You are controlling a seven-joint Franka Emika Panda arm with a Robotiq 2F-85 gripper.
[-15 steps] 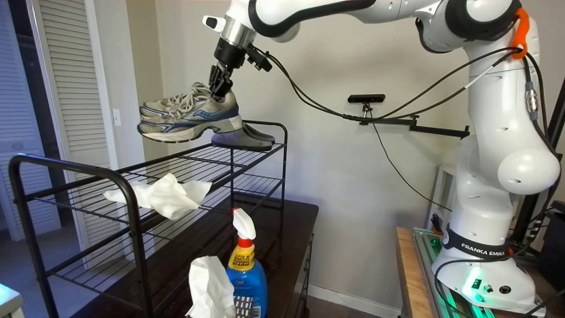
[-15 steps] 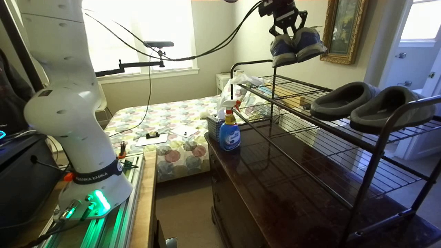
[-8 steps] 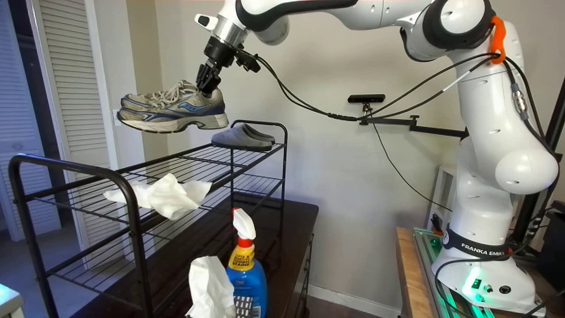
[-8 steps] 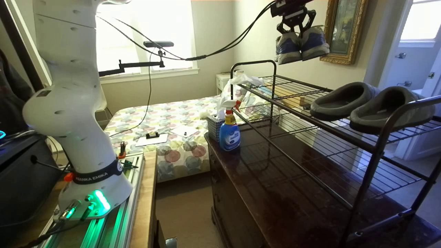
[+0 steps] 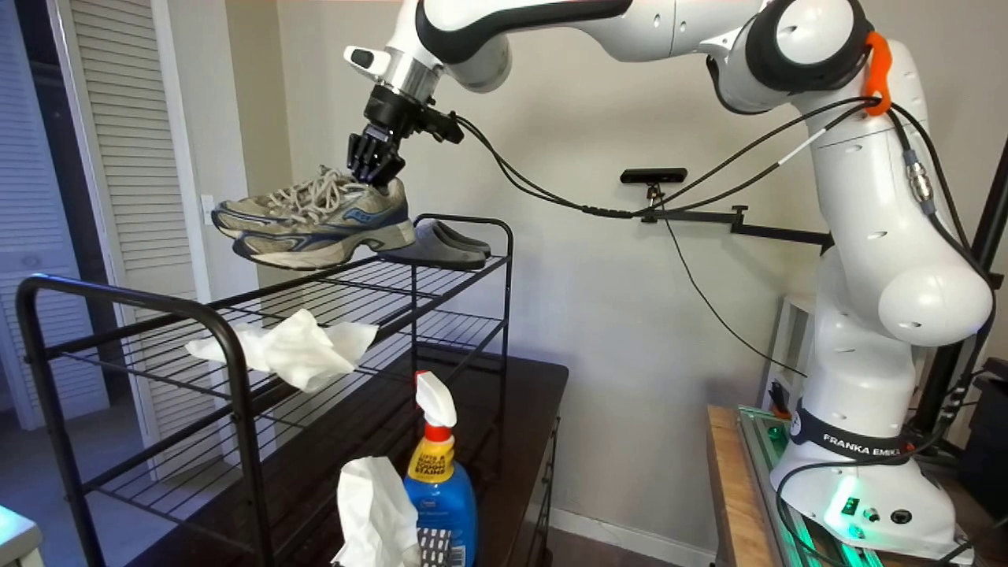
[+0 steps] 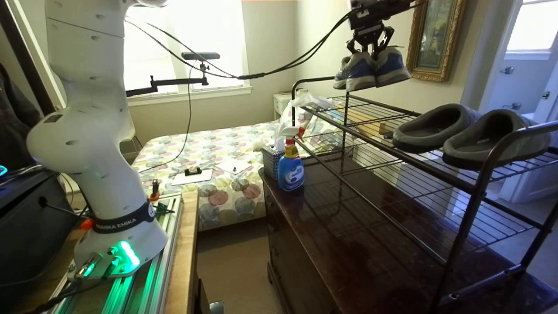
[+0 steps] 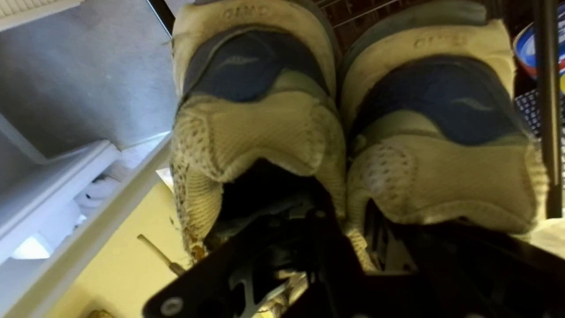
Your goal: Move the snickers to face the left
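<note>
The Franka Panda arm (image 5: 898, 197) rises from its base (image 5: 866, 504), which stands near the edge of the wooden table (image 6: 185, 244). It is bent at the elbow (image 5: 819, 35), and in an exterior view the forearm (image 5: 654, 35) runs from there almost level to the left. At its end the wrist (image 5: 411, 75) points downward, with a lean away from the base. The Robotiq gripper (image 5: 375, 164) hangs from it, slanted in the same way. Its two fingers (image 7: 282, 238) press inward as a clamp; their ends are mostly hidden.

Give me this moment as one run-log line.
grip: fingers holding both sneakers | pose: above rack, toes left in an exterior view | slippers: on rack | status: not set down
</note>
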